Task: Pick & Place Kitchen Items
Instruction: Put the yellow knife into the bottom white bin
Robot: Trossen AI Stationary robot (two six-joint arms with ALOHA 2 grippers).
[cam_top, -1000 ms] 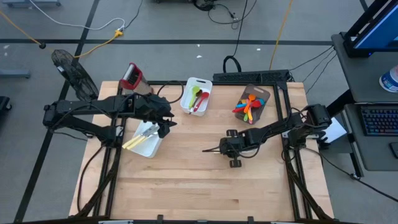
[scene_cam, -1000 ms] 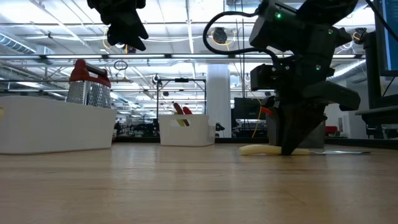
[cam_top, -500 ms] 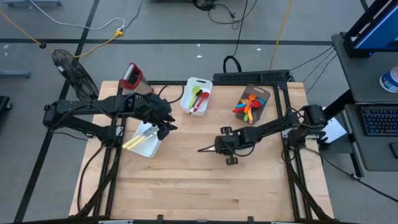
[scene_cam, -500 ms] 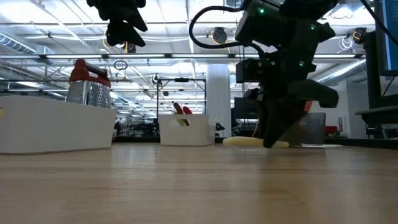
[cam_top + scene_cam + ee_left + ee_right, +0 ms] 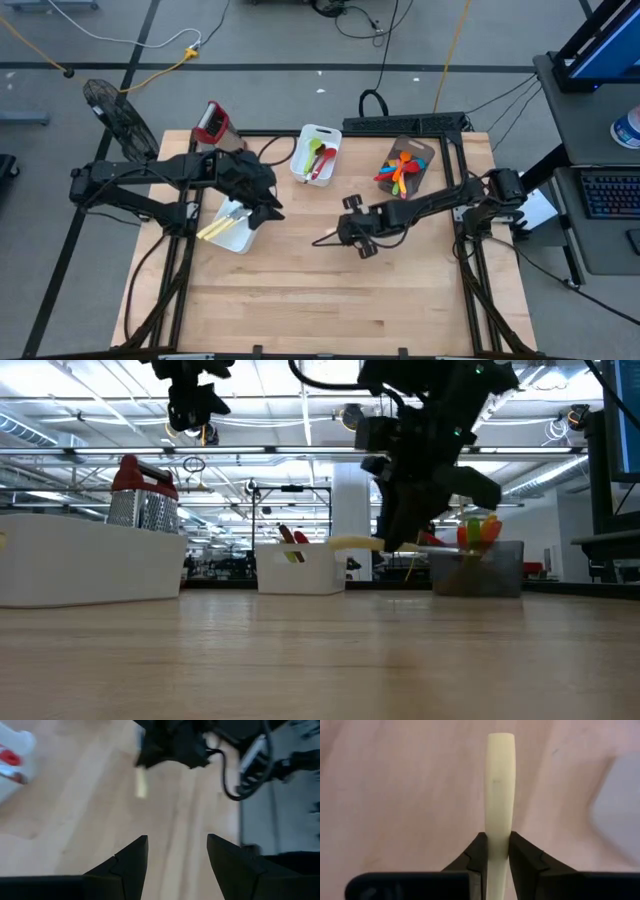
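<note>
My right gripper [image 5: 347,231] is shut on a piece of cream-handled cutlery [image 5: 322,239] above the middle of the table. It also shows in the low view [image 5: 402,542] and in its own wrist view [image 5: 498,851]. My left gripper [image 5: 266,212] hangs open and empty over the right end of a white tray [image 5: 240,238], high above the table in the low view [image 5: 195,415]. Its fingers stand apart in the left wrist view [image 5: 177,855]. Several cream-handled pieces [image 5: 225,220] lie in that tray. My right gripper pinches the cutlery's cream handle [image 5: 498,827] between its two fingers, some way back from the free end [image 5: 500,740]. The fingers slant down from the table's right, and the handle sticks out ahead of them toward the left. The piece is about level [image 5: 352,543], clear of the table; its metal end sticks out past the gripper on the other side from the handle.
A white tray [image 5: 331,133] with green and red utensils stands at the far middle. A grey tray [image 5: 424,148] with coloured spoons stands at the far right. A metal grater with a red top [image 5: 210,123] lies at the far left. Bare wood fills the near half.
My right gripper has gone toward the table's left and a little toward the far edge. It has risen with the cream-handled cutlery, which lay on the table a second ago and now hangs clear of it.
</note>
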